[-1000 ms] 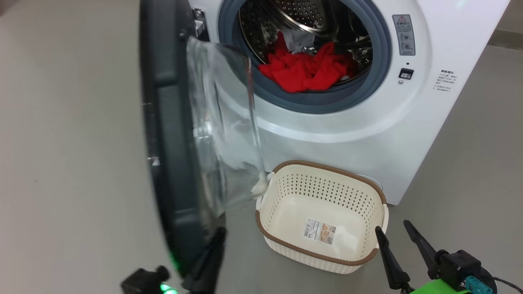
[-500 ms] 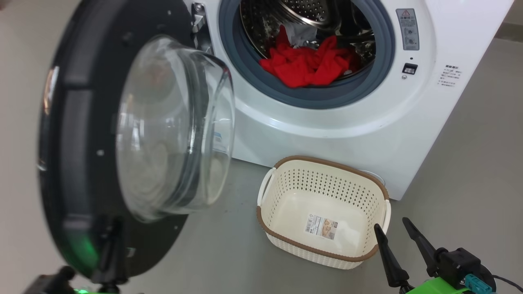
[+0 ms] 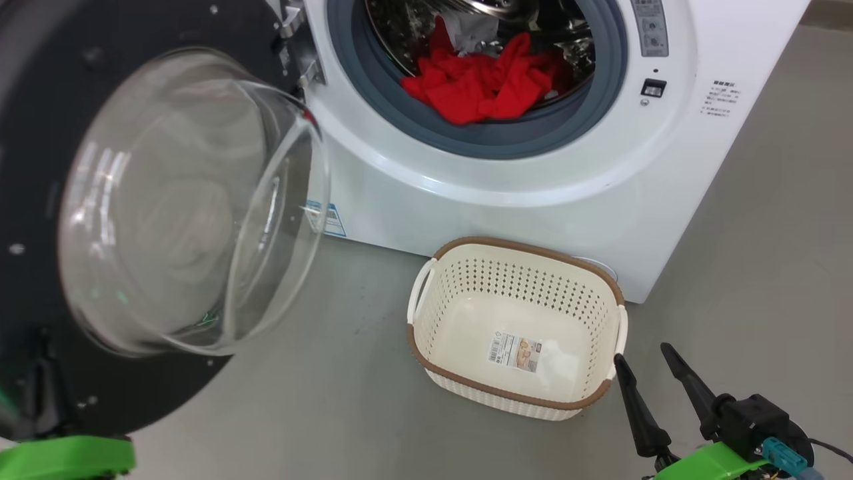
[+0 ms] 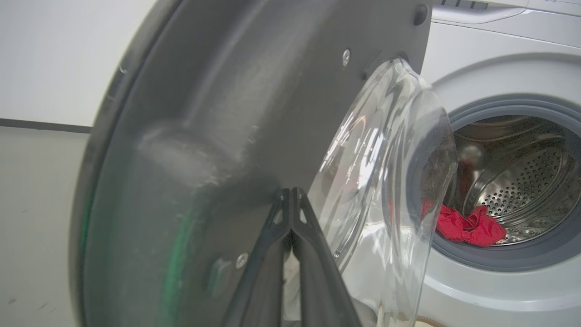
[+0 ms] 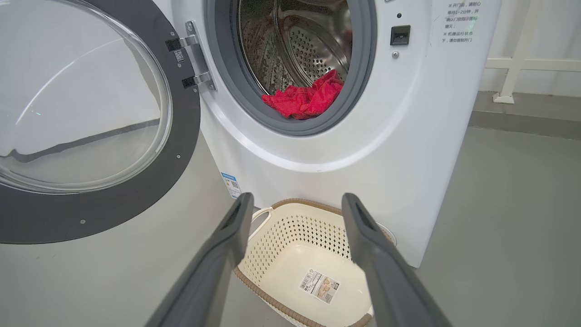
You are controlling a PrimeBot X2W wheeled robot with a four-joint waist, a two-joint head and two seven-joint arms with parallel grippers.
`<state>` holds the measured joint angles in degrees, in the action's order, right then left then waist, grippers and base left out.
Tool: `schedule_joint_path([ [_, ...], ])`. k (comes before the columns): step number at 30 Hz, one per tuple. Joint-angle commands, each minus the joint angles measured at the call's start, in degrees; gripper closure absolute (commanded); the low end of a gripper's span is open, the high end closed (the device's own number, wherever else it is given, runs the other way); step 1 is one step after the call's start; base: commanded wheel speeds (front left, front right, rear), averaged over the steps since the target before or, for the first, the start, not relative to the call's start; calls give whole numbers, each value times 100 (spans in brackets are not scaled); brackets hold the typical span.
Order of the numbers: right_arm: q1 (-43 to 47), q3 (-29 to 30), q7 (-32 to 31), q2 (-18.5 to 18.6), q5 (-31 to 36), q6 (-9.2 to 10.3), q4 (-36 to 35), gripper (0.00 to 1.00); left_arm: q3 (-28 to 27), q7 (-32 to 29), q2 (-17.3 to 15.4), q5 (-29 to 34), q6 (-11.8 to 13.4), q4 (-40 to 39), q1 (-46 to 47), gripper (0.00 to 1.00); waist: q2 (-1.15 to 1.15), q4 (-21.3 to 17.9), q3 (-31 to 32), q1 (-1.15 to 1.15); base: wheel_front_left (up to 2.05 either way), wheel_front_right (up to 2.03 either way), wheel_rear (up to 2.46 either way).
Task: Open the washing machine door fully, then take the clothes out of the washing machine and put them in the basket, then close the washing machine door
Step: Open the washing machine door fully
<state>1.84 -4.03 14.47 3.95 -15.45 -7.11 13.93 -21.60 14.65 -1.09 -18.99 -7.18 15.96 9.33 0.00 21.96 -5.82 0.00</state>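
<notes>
The washing machine door (image 3: 40,200) stands swung far out to the left in the head view, its glass bowl (image 3: 186,200) facing me. The white washing machine (image 3: 533,200) shows its drum, where the red clothes (image 3: 486,87) lie heaped on the grey ring with a pale cloth (image 3: 476,30) behind them. The cream basket (image 3: 526,248) sits empty on the floor below the opening. My left gripper (image 4: 290,193) is shut, tips against the door's black inner face (image 4: 218,113). My right gripper (image 3: 643,355) hangs open just right of the basket, holding nothing.
Grey floor (image 3: 333,413) surrounds the machine and the basket. The open door takes up the left side. A white rail frame (image 5: 513,63) stands to the machine's right by the wall. A label sticker (image 3: 514,351) lies on the basket's bottom.
The door has swung from edge-on to wide open toward the left, with my left gripper travelling left along it. The head camera has shifted slightly. The right gripper has stayed in place.
</notes>
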Motion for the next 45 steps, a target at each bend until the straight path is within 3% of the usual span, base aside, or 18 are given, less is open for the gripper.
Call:
schedule_joint_path([
  [1,-254,-111,52,77,99,-37,-150,0,-452,35,-260,101,-10,19,345,100,0,-54,-70,0,0,0,0],
  [11,-371,-114,52,105,155,-37,-174,0,-1117,35,-631,323,-29,627,938,100,0,-192,-310,0,0,0,0],
  [25,-456,-172,52,108,162,-37,-160,0,-1366,35,-1216,366,-30,1379,1372,100,0,-388,-401,0,0,0,0],
  [36,-436,-162,52,83,141,-37,-139,0,-1275,35,-1140,357,-30,1337,1198,100,0,-420,-262,0,0,0,0],
  [45,-343,-180,52,62,93,-37,-114,0,-891,35,-827,122,-30,659,468,98,0,-454,-15,0,0,0,0],
])
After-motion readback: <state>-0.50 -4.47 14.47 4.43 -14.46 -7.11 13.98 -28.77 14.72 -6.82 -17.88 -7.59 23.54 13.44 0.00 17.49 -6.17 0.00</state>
